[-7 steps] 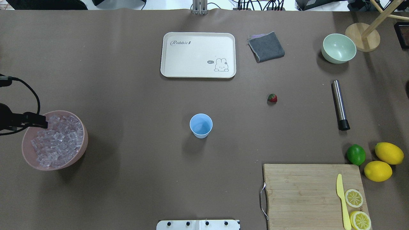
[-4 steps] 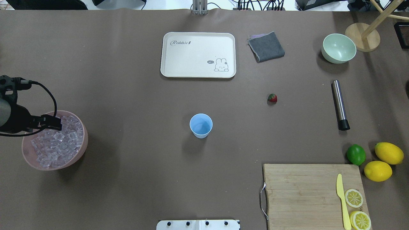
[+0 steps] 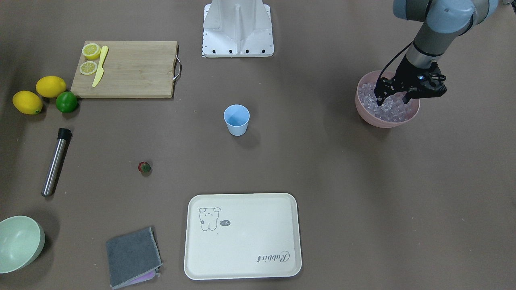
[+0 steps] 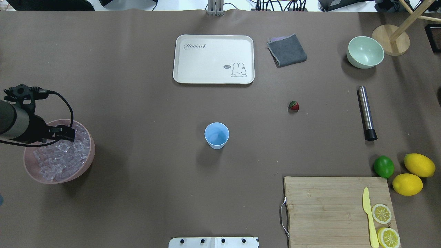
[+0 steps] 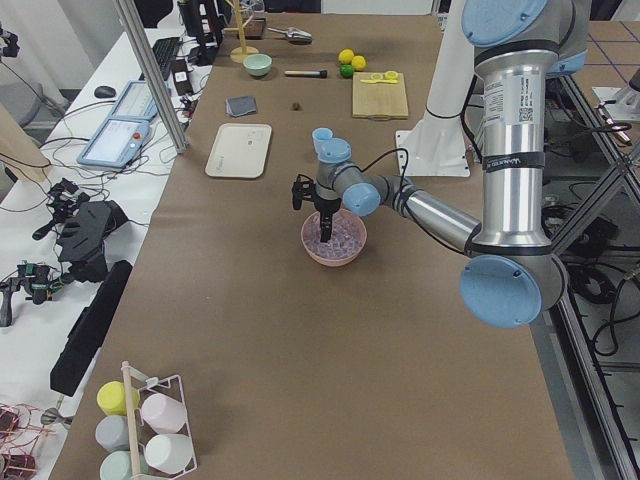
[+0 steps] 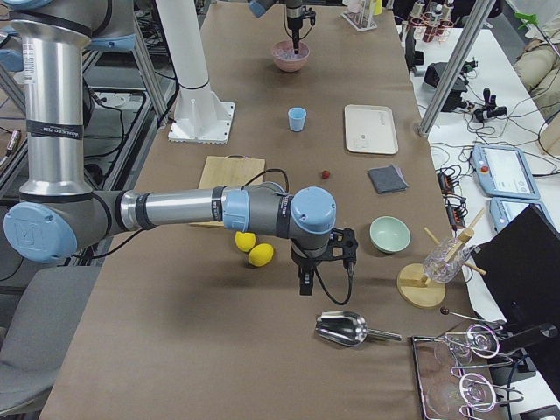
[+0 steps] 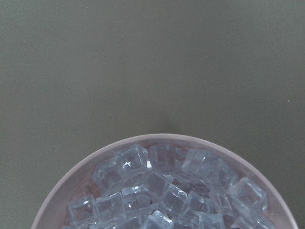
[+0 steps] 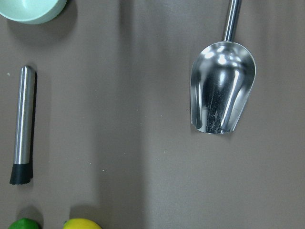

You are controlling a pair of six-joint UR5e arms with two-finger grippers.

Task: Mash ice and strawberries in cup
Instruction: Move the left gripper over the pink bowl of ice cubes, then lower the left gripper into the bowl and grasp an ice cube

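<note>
Brown tabletop holds a pink bowl at its left end, left jaws spread apart above it; the right jaws' state I cannot tell. Cup stands upright mid-tabletop, strawberry well to its right. Ice fills the bowl.

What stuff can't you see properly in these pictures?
- Left hand: fingertips hover above the ice, so the front view hides any cube behind them.
- Right hand: shown only in the right side view, open or shut unclear.
- Scoop: handle cut off by the right wrist view's top edge.
</note>
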